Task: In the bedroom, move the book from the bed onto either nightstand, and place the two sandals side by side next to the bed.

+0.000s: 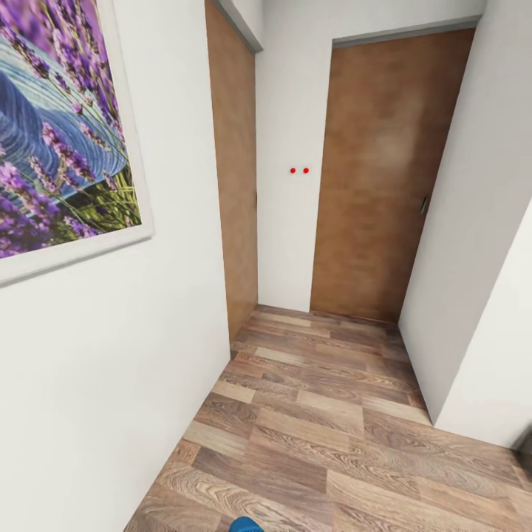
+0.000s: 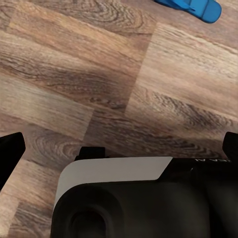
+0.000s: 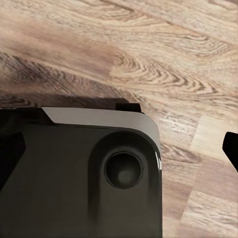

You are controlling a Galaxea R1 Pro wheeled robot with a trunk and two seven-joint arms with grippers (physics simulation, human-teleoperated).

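- A blue sandal [image 2: 191, 7] lies on the wood floor [image 2: 99, 74], well apart from the left fingers [image 2: 10, 153], which stand spread wide, holding nothing.
- The right fingers [image 3: 231, 148] are open.

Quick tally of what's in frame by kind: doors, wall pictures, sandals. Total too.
Brown wooden doors: 2, one facing, one on the left side
Framed lavender picture: 1
Blue sandal: 1, only partly seen, at the frame's edge on the wood-plank floor
Total: 4

Blue sandal [image 2: 191, 7], brown wood-grain floor [image 1: 332, 414], purple lavender pic [image 1: 59, 125]
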